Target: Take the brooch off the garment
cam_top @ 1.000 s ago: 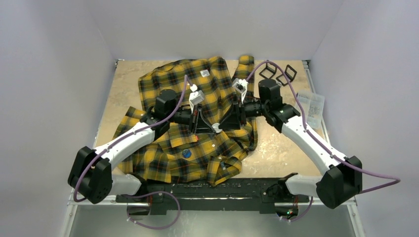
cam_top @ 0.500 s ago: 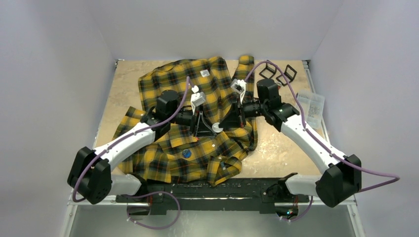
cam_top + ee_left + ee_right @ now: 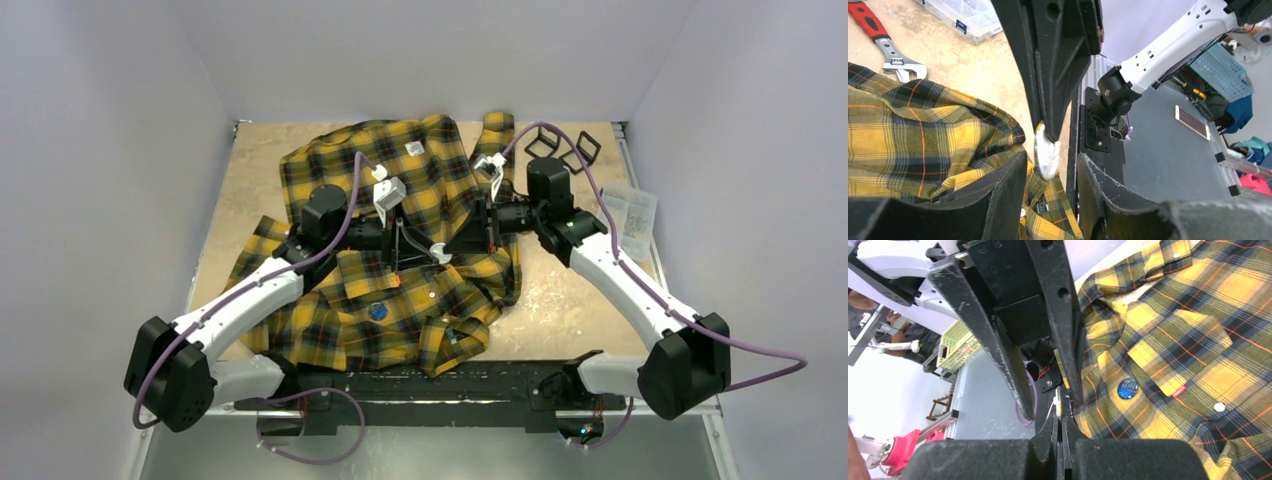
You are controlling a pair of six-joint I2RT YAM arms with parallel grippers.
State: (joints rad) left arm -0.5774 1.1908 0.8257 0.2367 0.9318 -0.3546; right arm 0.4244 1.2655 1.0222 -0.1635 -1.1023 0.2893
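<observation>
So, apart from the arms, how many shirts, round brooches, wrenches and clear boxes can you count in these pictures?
Plaid shirt: 1
Round brooches: 2 (blue brooch on the shirt, white brooch in the right gripper)
Wrench: 1
Clear box: 1
Total: 5

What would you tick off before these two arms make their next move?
1. Right pincer shut on the white disc: ok.
2. Left pincer, jaws apart: ok.
3. That disc free of the garment: cannot tell.
4. Blue brooch off the garment: not ok, it sits on the cloth beside the pocket.
</observation>
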